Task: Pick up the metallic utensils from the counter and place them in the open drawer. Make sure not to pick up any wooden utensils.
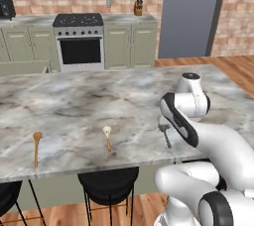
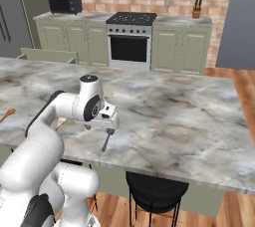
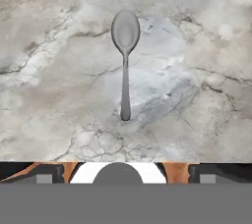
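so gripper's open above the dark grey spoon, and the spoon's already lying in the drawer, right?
Not in the drawer. The hand view shows the dark grey spoon lying flat on the marbled counter. The rest holds: the gripper hangs open just above it, not touching.

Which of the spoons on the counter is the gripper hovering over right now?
The dark grey spoon, all metal, lying by the counter's near edge under the open gripper. The orange-brown wooden spoon and the pale-headed spoon lie further left.
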Motion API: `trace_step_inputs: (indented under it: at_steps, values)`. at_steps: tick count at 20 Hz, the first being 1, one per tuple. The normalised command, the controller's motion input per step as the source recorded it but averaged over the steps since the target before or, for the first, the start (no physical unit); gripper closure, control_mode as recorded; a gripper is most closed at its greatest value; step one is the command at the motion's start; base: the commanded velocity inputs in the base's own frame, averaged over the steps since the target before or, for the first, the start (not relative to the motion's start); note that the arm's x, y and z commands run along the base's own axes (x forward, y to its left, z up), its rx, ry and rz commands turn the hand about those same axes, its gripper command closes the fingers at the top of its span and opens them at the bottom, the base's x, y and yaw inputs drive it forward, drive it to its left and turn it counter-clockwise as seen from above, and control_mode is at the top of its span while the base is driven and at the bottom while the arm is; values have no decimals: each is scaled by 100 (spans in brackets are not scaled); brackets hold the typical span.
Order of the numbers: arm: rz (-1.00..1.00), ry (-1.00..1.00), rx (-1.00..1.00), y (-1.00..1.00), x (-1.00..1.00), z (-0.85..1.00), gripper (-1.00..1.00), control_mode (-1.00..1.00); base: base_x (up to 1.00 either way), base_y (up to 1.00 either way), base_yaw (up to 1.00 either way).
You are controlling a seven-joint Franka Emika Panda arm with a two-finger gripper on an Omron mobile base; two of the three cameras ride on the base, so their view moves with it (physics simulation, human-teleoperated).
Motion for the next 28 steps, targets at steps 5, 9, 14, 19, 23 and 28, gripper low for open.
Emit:
trace_step_inputs:
  at_steps: [5,9,14,19,23,28]
  values:
    - [9,0,0,18,16,-59,-100,-100,0,0,0]
    - [0,1,0,4,20,-46,-100,-100,0,0,0]
    - [-6,0,-4,0,21,-54,-100,-100,0,0,0]
    - [-5,-1,-5,-1,25,-60,-100,-100,0,0,0]
    - [-4,-4,-5,0,32,-43,-100,-100,0,0,0]
    - [-2,-2,0,-1,31,-20,-100,-100,0,0,0]
